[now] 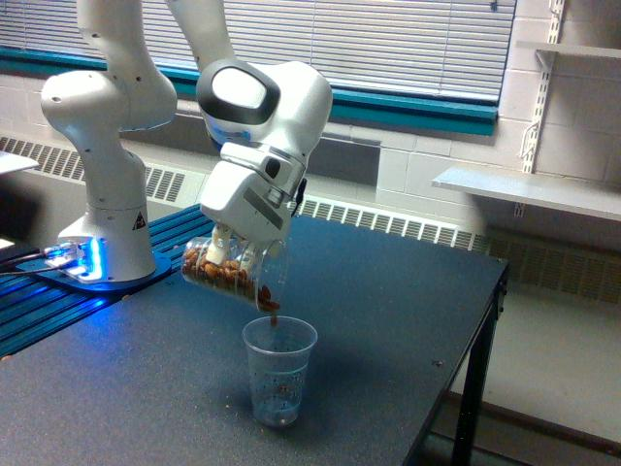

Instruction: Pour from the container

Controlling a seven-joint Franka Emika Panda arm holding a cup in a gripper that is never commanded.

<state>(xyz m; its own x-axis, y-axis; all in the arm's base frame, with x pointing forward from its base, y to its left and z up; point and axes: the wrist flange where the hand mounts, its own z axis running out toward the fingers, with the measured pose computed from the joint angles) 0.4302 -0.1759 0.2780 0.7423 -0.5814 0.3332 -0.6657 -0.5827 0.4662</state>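
Presently, the white robot arm (pixel 126 107) stands on its base at the exterior view's left, with a blue light glowing at the foot, and reaches over a dark speckled table (pixel 388 301). Its gripper (pixel 231 250) is clamped on the container (pixel 233 272), a clear smooth-walled cup held well above the tabletop and tipped close to horizontal, mouth pointing toward the exterior view's right and slightly down. The fingers are largely hidden behind the cup wall and the gripper housing, so only their pale lower ends can be made out against the plastic. Brown, nut-like pieces (pixel 215 276) lie along the lower wall of the container, from its base to its lip. A few pieces (pixel 274 313) are in the air just below the lip, directly over the mouth of a smaller cup (pixel 278 371). That smaller cup is clear, bears dotted markings, stands upright on the table nearer the camera, and is apart from the container, not touching it. Some brown material shows low inside the smaller cup, though the amount cannot be judged through the plastic. Behind the table are window blinds (pixel 369 44), a teal sill, a radiator grille and a wall shelf (pixel 529 189) at the exterior view's right.
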